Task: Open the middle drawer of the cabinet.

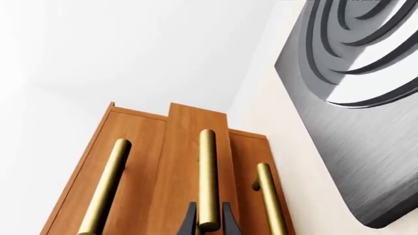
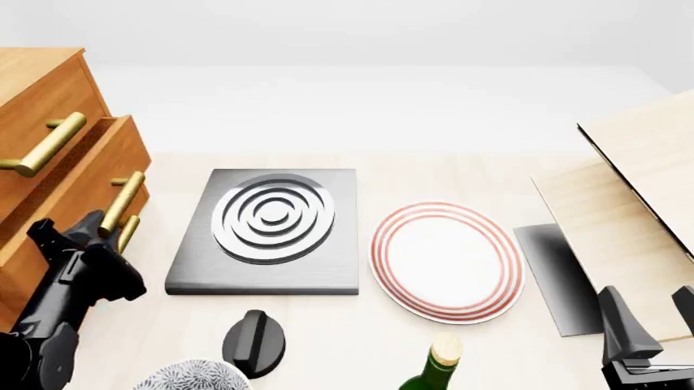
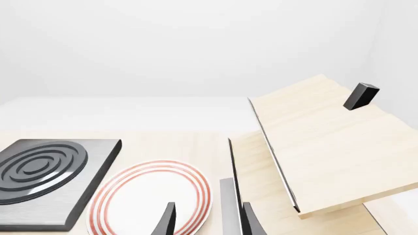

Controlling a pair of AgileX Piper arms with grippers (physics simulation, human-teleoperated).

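Pale tabletop held the cabinet at far left, where the middle drawer stood partly pulled out, left gripper clasping its brass handle; right gripper idled, jaws parted.

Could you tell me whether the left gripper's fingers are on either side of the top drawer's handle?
No, the left gripper has its fingers on either side of the middle drawer's handle, the centre one of three.

Satin wood cabinet, brushed-metal hob plate, glossy plate
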